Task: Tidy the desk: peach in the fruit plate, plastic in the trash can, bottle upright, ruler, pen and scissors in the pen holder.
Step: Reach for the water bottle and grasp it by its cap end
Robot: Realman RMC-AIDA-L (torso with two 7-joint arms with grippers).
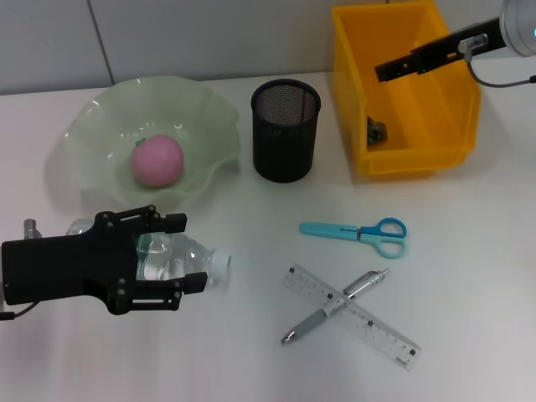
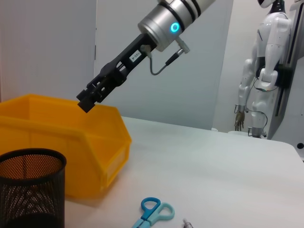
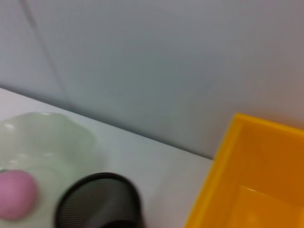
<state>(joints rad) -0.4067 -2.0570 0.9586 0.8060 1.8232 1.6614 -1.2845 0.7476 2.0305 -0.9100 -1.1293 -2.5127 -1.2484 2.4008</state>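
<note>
While the clear plastic bottle (image 1: 172,255) lies on its side on the surface just below the fruit plate (image 1: 84,159), the left hand (image 1: 180,255) straddles it spread, likely light, slick, crushable, best gripped mid-body; right hand (image 1: 387,69) over the yellow bin (image 1: 456,117), fingers unclear.

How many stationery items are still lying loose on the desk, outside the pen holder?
3: the scissors right of centre, and nearer the front the pen lying crossed over the ruler. The pen holder shows nothing sticking out, though its bottom is hidden.
</note>
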